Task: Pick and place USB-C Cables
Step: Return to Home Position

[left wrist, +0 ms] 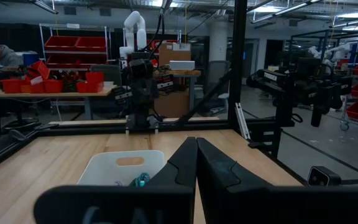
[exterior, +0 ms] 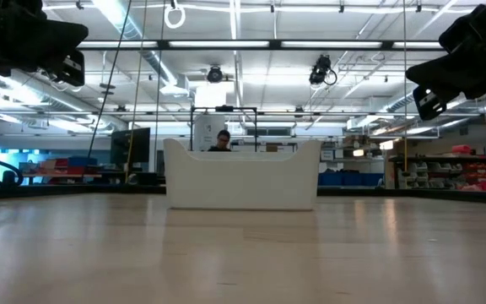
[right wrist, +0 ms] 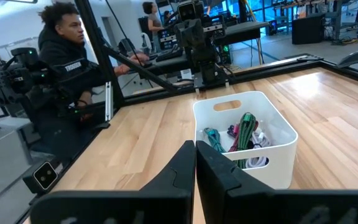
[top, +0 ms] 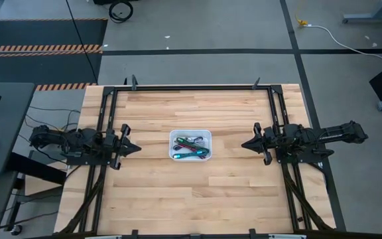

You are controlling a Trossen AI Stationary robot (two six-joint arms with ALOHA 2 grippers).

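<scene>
A white bin (top: 190, 145) stands at the middle of the wooden table and holds the folded USB-C cables (top: 190, 146). The right wrist view shows the green (right wrist: 246, 127), teal (right wrist: 213, 138), purple and pale grey bundles lying in the bin (right wrist: 244, 134). My left gripper (top: 138, 148) hangs shut and empty above the table, left of the bin. My right gripper (top: 244, 144) hangs shut and empty, right of the bin. Both point at the bin. The bin also shows in the low view (exterior: 241, 174) and the left wrist view (left wrist: 120, 168).
Black frame rails (top: 191, 87) run along the table's far edge and down both sides by the arm bases. A person (right wrist: 67, 56) sits beyond the table's left side in the right wrist view. Bare wood lies around the bin.
</scene>
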